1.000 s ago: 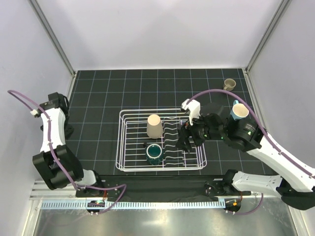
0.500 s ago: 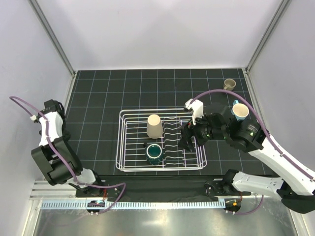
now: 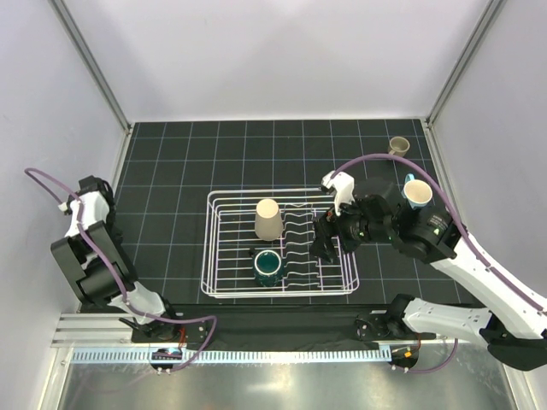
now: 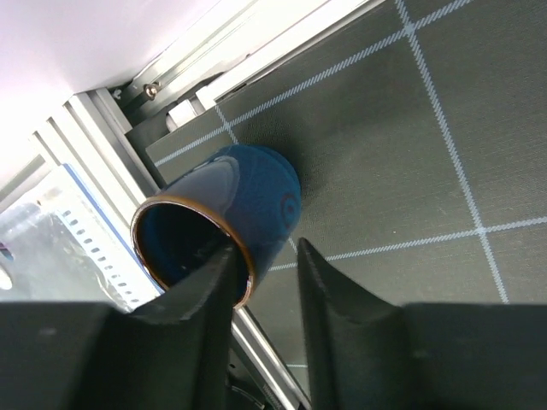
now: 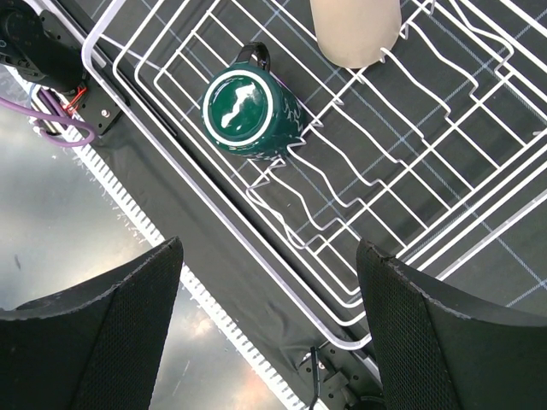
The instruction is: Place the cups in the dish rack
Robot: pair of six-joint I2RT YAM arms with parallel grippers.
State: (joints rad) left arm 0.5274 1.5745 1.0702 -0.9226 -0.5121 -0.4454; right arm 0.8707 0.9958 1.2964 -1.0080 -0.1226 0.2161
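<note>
Pickup of the dark blue cup (image 4: 235,201), on its side left of centre in the left wrist frame, looks under way: left gripper (image 4: 265,249) straddles its rim at a narrow gap, and I cannot tell whether it holds. Centre overhead, the dish rack (image 3: 210,248) holds a beige cup (image 3: 268,219) and teal mug (image 3: 267,266); right gripper (image 5: 269,333) gapes empty above it. Next: secure, lift, carry rackward.
</note>
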